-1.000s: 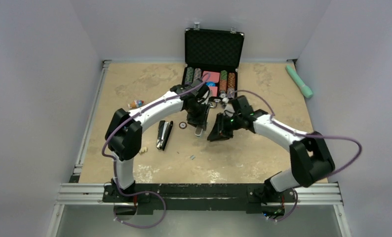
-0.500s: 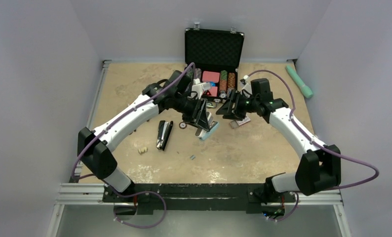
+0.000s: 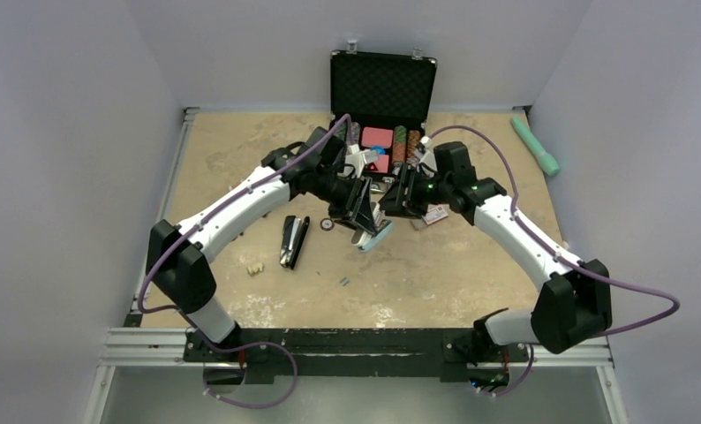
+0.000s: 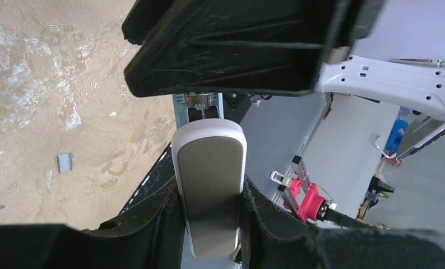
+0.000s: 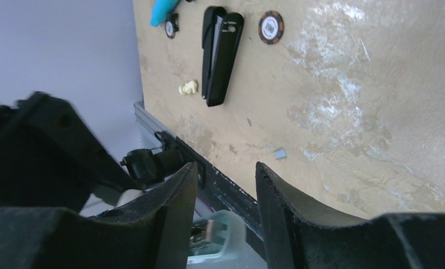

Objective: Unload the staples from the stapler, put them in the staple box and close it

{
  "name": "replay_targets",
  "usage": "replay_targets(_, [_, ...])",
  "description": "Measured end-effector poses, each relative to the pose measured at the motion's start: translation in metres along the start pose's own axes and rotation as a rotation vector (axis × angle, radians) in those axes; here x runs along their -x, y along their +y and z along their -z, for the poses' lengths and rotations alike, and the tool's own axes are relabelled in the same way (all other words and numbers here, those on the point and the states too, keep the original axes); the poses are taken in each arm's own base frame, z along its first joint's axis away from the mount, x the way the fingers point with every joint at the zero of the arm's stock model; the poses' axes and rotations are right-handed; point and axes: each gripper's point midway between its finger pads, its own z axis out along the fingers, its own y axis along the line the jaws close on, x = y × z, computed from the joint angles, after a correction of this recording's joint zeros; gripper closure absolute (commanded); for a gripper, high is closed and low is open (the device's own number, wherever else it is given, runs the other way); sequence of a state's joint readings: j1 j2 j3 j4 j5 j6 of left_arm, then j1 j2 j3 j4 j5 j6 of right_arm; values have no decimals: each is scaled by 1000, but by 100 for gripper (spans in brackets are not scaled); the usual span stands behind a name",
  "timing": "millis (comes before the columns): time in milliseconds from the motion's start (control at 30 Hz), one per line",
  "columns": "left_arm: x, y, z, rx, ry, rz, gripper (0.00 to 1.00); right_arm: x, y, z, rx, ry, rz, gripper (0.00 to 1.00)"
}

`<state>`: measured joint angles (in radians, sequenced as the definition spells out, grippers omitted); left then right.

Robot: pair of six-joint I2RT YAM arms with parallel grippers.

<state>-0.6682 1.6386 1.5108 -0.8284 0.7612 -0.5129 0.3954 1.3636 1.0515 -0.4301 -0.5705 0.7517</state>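
Note:
My left gripper (image 3: 362, 212) is shut on a white and teal stapler (image 3: 371, 235), held tilted above the table; in the left wrist view its grey top (image 4: 209, 168) sits clamped between the left gripper (image 4: 209, 190) fingers. Just right of it, my right gripper (image 3: 397, 199) stands open. In the right wrist view the right gripper (image 5: 226, 168) has the stapler's teal end (image 5: 223, 235) showing low in its gap, blurred, with neither finger closed on it. The staples (image 3: 343, 282), a tiny grey strip, lie on the table nearer the arm bases; they also show as staples (image 4: 65, 161) and staples (image 5: 279, 152).
A black stapler (image 3: 292, 240) lies left of the grippers, with a cream lump (image 3: 255, 268) beside it and a poker chip (image 3: 327, 223). An open black case (image 3: 382, 88) of chips stands at the back. A teal bar (image 3: 534, 144) lies far right. A card (image 3: 435, 215) lies under the right arm.
Both arms rose, the left one lifting the white stapler. The right gripper opened and shifted toward the back, close to the stapler.

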Motion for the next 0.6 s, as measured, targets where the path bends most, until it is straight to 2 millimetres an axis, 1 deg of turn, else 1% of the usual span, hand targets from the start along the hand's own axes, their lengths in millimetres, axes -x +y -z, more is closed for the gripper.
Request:
replay_targets(67, [0,4,-4,3,11,11,100,6,7,3,11,-19,16,57])
replay_targets(133, [0,7,-6,10,19,22,100,8,12,4,22,-25,29,58])
replay_targets(300, [2,9,-9,23,22,62,100,-1,22,-1,37,-8,56,59])
replay_targets(467, [2,6,-9,27,21,106,100,-2,19,-7,36,-19,57,60])
replay_targets(500, [2,7,-10,33,19,114,100,-2,18,-7,36,-19,54,59])
replay_targets(600, [3,8,-11,55,10,130,100,-3,16,-9,37,-23,47,47])
